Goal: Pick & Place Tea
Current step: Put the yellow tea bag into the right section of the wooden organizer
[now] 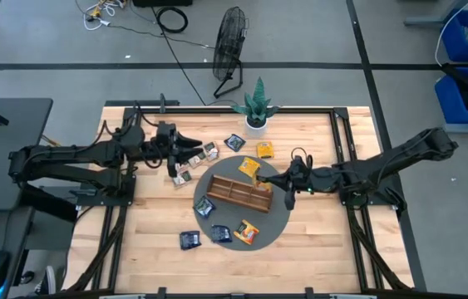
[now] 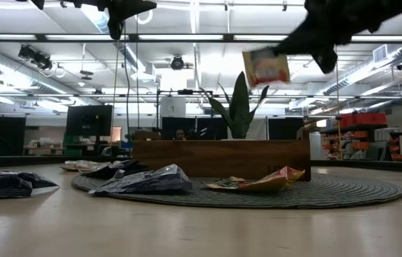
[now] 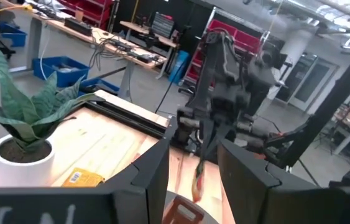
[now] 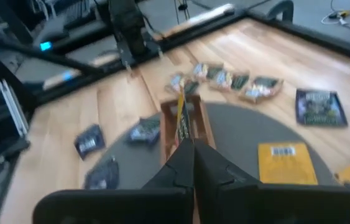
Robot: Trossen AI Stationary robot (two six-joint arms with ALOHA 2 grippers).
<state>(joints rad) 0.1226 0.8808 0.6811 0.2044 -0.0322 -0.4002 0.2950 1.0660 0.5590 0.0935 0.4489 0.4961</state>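
A yellow-orange tea sachet [image 2: 265, 66] hangs in the air above the long wooden tray [image 1: 238, 193], which stands on the round grey mat [image 1: 277, 223]. My right gripper [image 1: 287, 184] is shut on it, reaching in from the table's right. My left gripper [image 1: 194, 154] is open and holds nothing. It hovers level at the mat's far left, beside some pale sachets [image 1: 209, 151]. More sachets lie flat on the mat and table: yellow [image 1: 248, 168], navy [image 1: 189, 240], orange [image 1: 246, 232]. My right gripper pinches the sachet between its two fingers at an upper corner [image 2: 283, 51]. The fingers come from the table's right, slanting a little downward. The sachet hangs below and ahead of the fingertips [image 4: 181, 163], edge-on to them [image 4: 179, 121], clear of the tray and mat.
A potted plant [image 1: 256, 112] stands at the table's far edge behind the mat. A navy sachet [image 1: 234, 142] and a yellow one [image 1: 265, 149] lie on the wood near it. Bare wood lies along the near edge.
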